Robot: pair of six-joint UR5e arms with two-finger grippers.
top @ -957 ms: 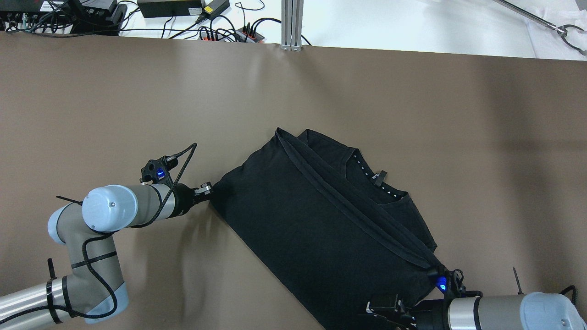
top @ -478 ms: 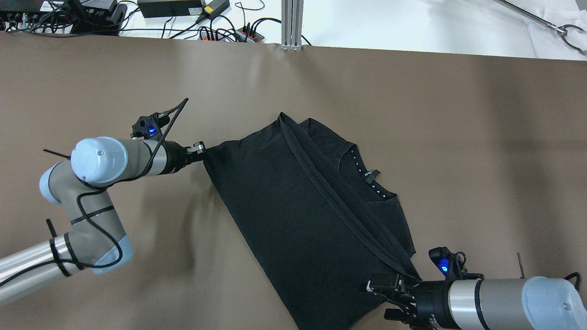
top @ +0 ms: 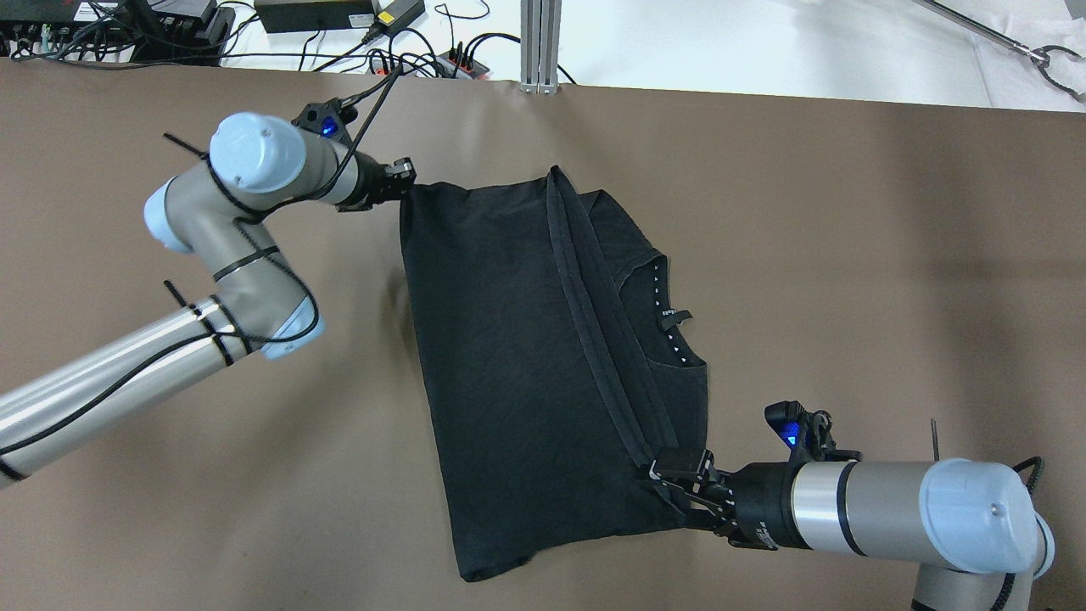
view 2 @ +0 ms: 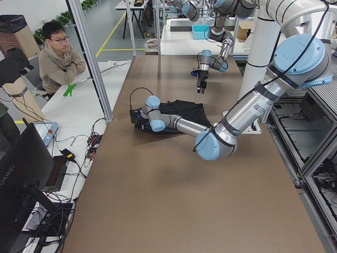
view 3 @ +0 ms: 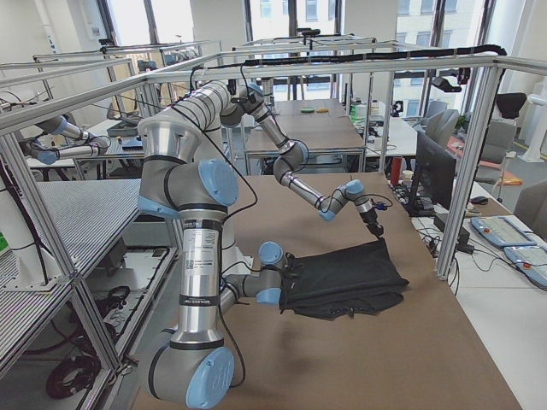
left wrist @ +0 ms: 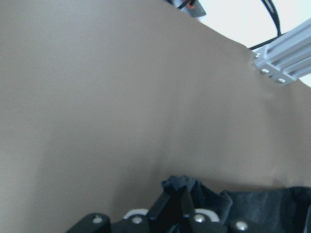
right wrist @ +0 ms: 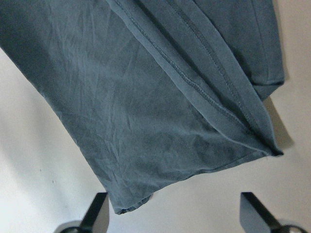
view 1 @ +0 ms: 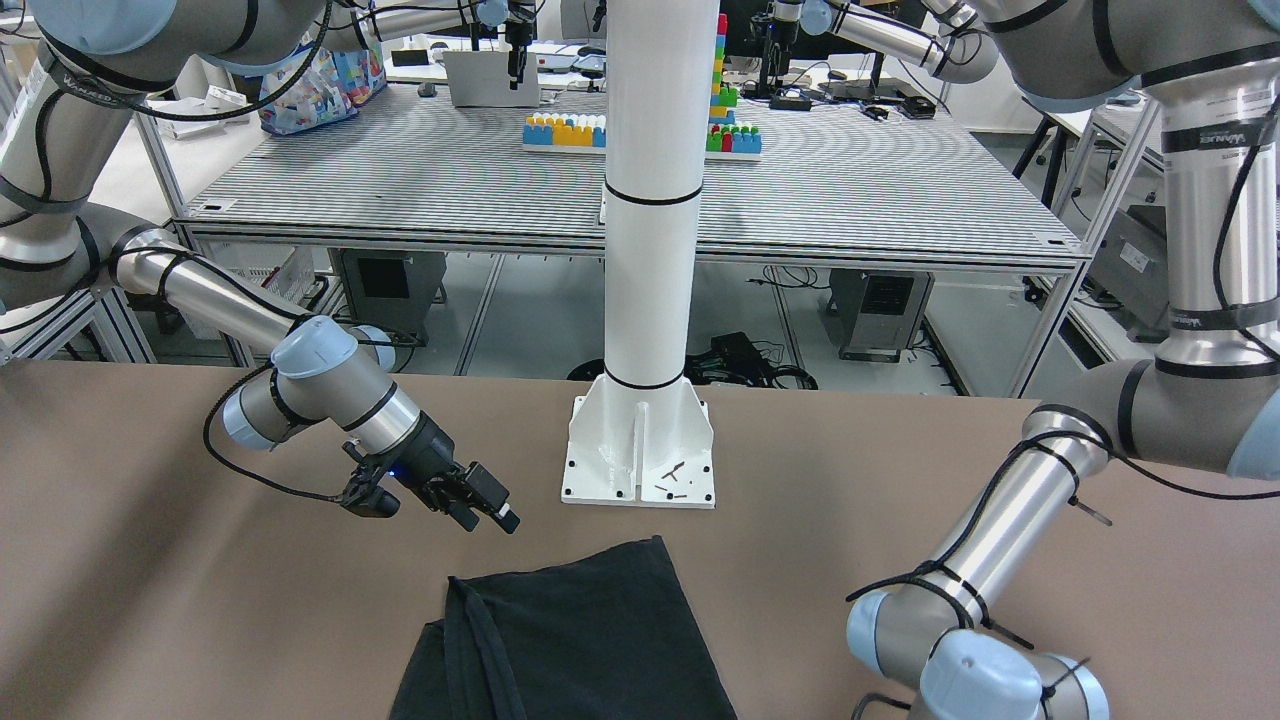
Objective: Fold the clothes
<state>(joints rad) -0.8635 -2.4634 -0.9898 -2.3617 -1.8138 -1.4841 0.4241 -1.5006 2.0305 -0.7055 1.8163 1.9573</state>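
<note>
Operator, you have clothes (top: 526, 339) lying partly folded mid-surface (top: 848, 255), spanning from far edge toward near edge. Left gripper (top: 405, 180) clamped on far-left corner of clothes. Right gripper (top: 676, 482) fingers apart beside near-right hem corner, holding nothing.

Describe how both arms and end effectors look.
The left arm and right arm are silver tubes with grey joints and pale blue caps; black cables are strapped along them. The left end effector and right end effector are black, each beside a blue light.
</note>
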